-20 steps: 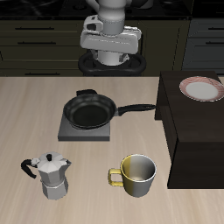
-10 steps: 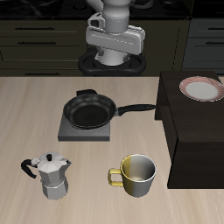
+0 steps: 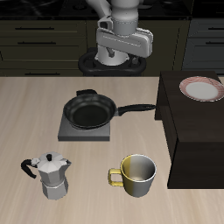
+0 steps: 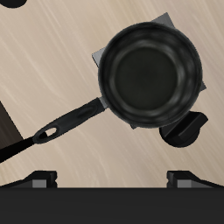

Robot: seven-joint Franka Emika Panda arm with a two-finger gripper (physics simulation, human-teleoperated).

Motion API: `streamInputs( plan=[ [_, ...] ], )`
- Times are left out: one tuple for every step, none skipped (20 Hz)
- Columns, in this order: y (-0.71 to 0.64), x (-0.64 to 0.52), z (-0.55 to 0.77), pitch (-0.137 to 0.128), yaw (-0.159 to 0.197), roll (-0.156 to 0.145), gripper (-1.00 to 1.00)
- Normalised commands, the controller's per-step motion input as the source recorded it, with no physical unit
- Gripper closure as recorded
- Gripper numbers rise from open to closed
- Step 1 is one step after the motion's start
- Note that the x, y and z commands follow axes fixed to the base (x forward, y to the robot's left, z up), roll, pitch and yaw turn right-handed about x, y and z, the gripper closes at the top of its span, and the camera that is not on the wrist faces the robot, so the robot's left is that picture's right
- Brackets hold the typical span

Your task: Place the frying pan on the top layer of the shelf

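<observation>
Hovering your tool (image 3: 123,59) high at the pan's 12 o'clock, fingers spread and empty, frying pan (image 3: 91,111) on the burner plate (image 3: 70,131), shelf (image 3: 197,131) at 3 o'clock.

The frying pan (image 3: 91,111) sits on the burner plate (image 3: 86,129), its handle reaching toward the shelf (image 3: 192,131). 1 plate (image 3: 202,88) lies on the shelf's top. Nearer the table's front edge stand a moka pot (image 3: 52,174) and a mug (image 3: 136,174).
</observation>
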Motion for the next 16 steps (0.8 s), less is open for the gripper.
streamInputs(
  plan=[
    [0.16,0.02,0.05,-0.031,-0.145,-0.03,-1.0],
    [0.13,0.11,-0.07,0.073,-0.182,0.051,-1.0],
    [0.13,0.03,-0.01,0.059,-0.191,0.002,-1.0],
    [0.0,0.01,0.13,-0.084,-0.101,-0.103,-1.0],
    [0.1,0.04,0.04,-0.118,-0.108,-0.134,-1.0],
    [0.16,0.21,-0.27,0.198,-0.261,0.073,-1.0],
    [0.14,0.09,-0.01,-0.075,-0.171,-0.087,-1.0],
    [0.04,0.09,-0.04,-0.01,-0.011,-0.021,-1.0],
    [-0.04,0.17,-0.18,0.087,-0.217,-0.062,-1.0],
    [0.05,0.14,-0.12,0.065,-0.182,-0.033,-1.0],
    [0.04,0.07,-0.1,0.04,-0.208,0.022,-1.0],
    [-0.09,0.07,0.0,-0.037,-0.219,-0.173,-1.0],
    [0.04,0.08,-0.06,0.002,-0.151,-0.003,-1.0],
    [-0.01,0.08,-0.1,0.035,-0.193,-0.049,-1.0],
    [-0.03,0.04,0.0,0.0,0.0,0.0,-1.0],
    [0.21,0.04,-0.19,0.095,-0.27,0.043,-1.0]
  ],
)
